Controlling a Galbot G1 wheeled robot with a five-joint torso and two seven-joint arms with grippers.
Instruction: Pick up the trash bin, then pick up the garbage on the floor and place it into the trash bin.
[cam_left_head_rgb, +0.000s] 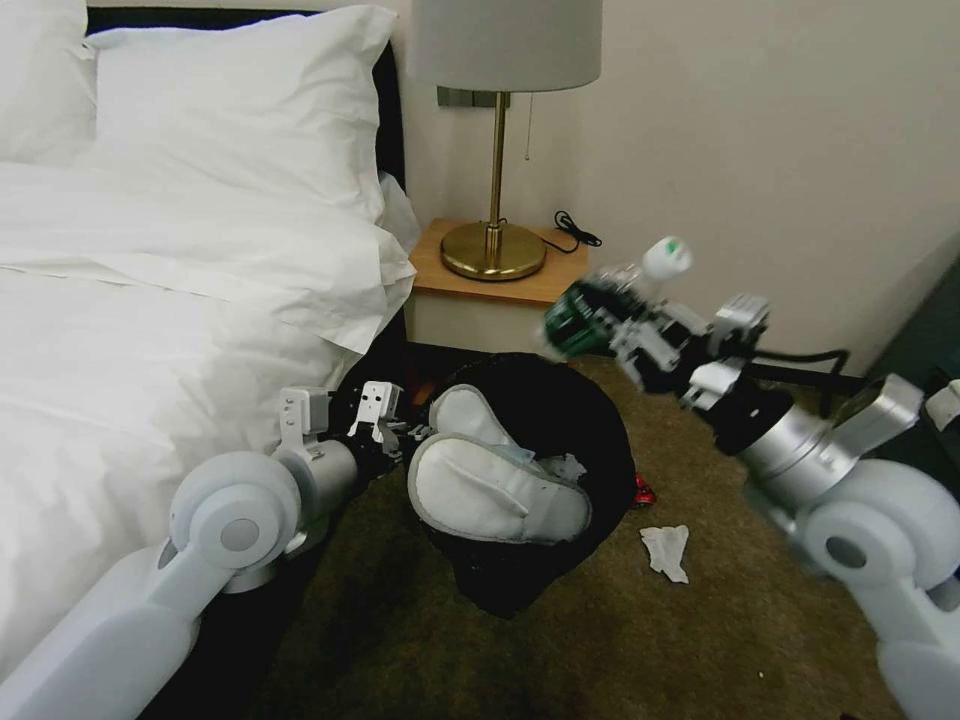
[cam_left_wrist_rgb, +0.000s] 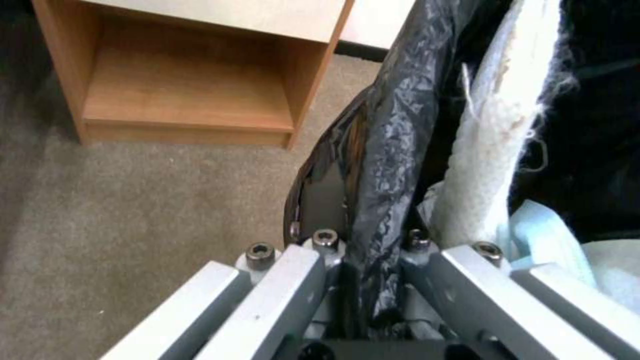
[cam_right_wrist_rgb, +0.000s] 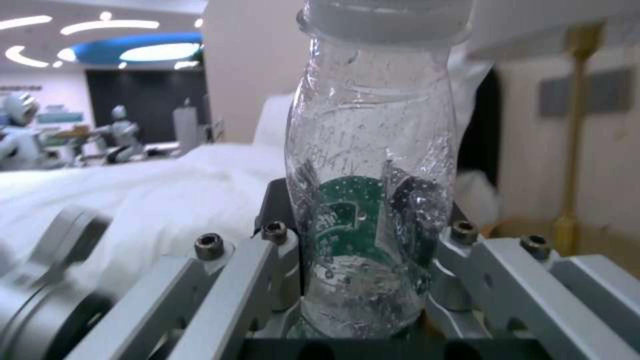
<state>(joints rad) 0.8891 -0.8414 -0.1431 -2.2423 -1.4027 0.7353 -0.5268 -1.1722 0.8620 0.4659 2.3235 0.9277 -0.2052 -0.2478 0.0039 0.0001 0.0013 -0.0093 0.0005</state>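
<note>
The left gripper (cam_left_wrist_rgb: 363, 280) holds the trash bin (cam_left_head_rgb: 590, 420) off the carpet beside the bed, jaws clamped on its lined rim. Right gripper (cam_right_wrist_rgb: 365, 280), jaws gripping a clear bottle (cam_left_head_rgb: 610, 300), hangs above the bin.

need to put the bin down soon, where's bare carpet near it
Bare tan carpet lies in front of the round black mesh bin, beyond the crumpled white tissue. It is crowded beside the bin: the tissue and a red scrap lie close, and the white bed borders the other side.
</note>
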